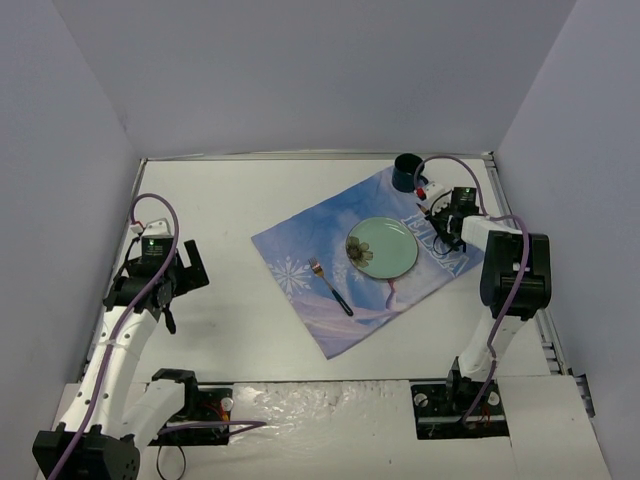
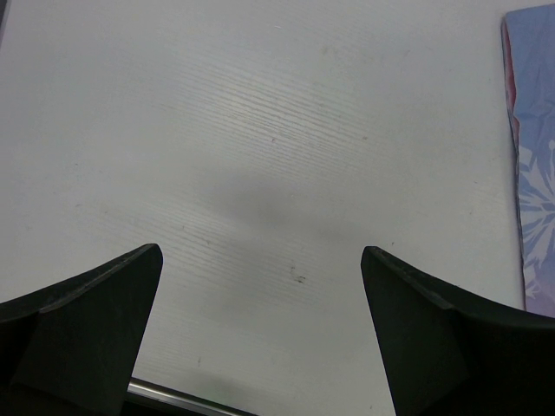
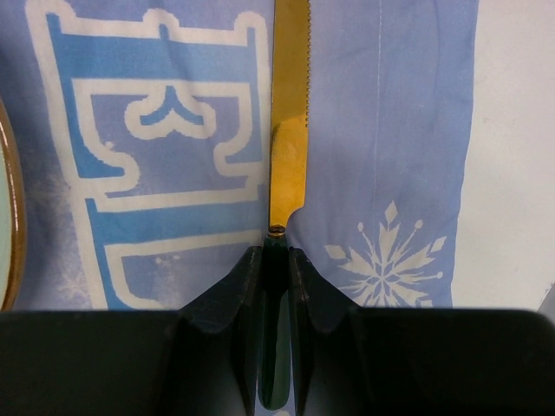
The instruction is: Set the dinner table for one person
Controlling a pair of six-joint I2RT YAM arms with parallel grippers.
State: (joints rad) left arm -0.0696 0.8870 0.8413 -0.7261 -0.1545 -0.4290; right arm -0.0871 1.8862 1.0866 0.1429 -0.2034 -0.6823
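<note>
The white dinner table [image 1: 230,200] carries a blue printed cloth [image 1: 300,260]. On the cloth lie a pale green plate [image 1: 382,248] and, left of it, a fork [image 1: 330,286] with a dark handle. A dark blue mug [image 1: 407,172] stands at the cloth's far corner. My right gripper [image 1: 440,228] is just right of the plate, shut on the dark green handle of a gold-bladed knife [image 3: 289,130]. In the right wrist view the gripper [image 3: 276,256] holds the knife low over the cloth [image 3: 390,130], with the plate's rim [image 3: 7,217] at the left. My left gripper [image 1: 185,270] is open and empty.
In the left wrist view the open gripper [image 2: 260,260] hovers over bare table [image 2: 260,130], with the cloth's edge [image 2: 533,173] at the right and a metal rail [image 2: 173,397] below. Grey walls enclose the table on three sides.
</note>
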